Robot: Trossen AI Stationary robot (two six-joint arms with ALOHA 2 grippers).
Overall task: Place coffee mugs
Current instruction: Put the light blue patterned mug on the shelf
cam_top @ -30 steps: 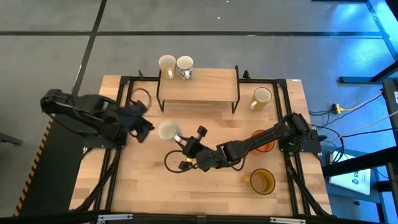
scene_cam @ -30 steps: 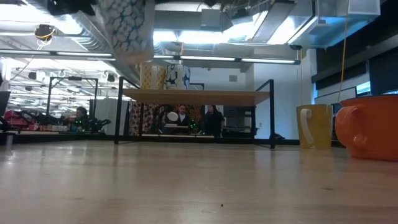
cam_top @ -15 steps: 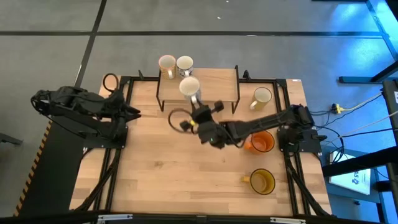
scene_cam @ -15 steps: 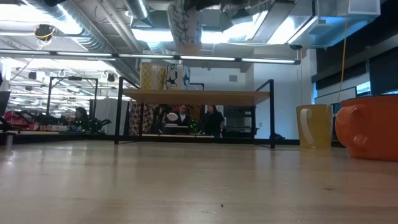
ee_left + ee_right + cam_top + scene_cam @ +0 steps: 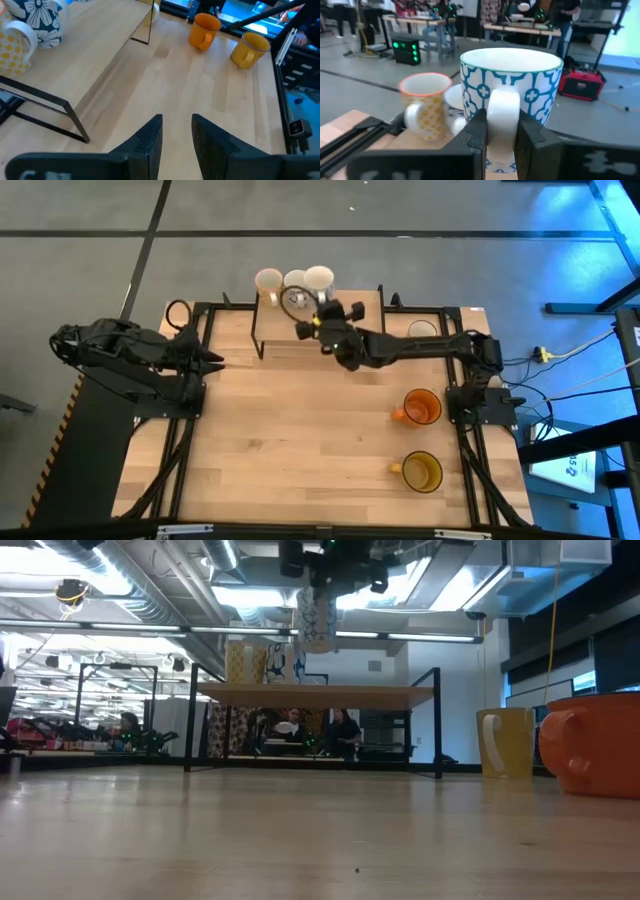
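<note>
My right gripper (image 5: 501, 127) is shut on a white mug with a blue pattern (image 5: 512, 75), holding it above the wooden shelf (image 5: 340, 315) at the table's far side. In the high view the mug (image 5: 318, 277) is beside two mugs on the shelf: a yellow-patterned one (image 5: 267, 281) and a blue-flowered one (image 5: 293, 280). An orange mug (image 5: 420, 407) and an amber mug (image 5: 420, 471) stand on the table's right part. A cream mug (image 5: 424, 329) is partly under my right arm. My left gripper (image 5: 176, 135) stands open at the table's left edge, with nothing between its fingers. My right gripper pinches the mug's handle (image 5: 502, 102) between its two fingers, one on each side. The fingers come about level, slanting from the table's near right side. The mug is upright, mouth up, and hangs clear above the shelf top (image 5: 310, 690).
The shelf stands on black metal legs (image 5: 437, 720) with open room under it. A black frame (image 5: 200, 330) runs along the table's edges. Bare wood (image 5: 300, 440) lies in the table's middle and near part. People and benches show in the room behind.
My right gripper has carried the patterned mug from the table's middle toward the far edge and upward, to a spot above the shelf beside the two mugs, and has turned on the way. My left gripper has drawn back toward the left edge and has since kept still.
</note>
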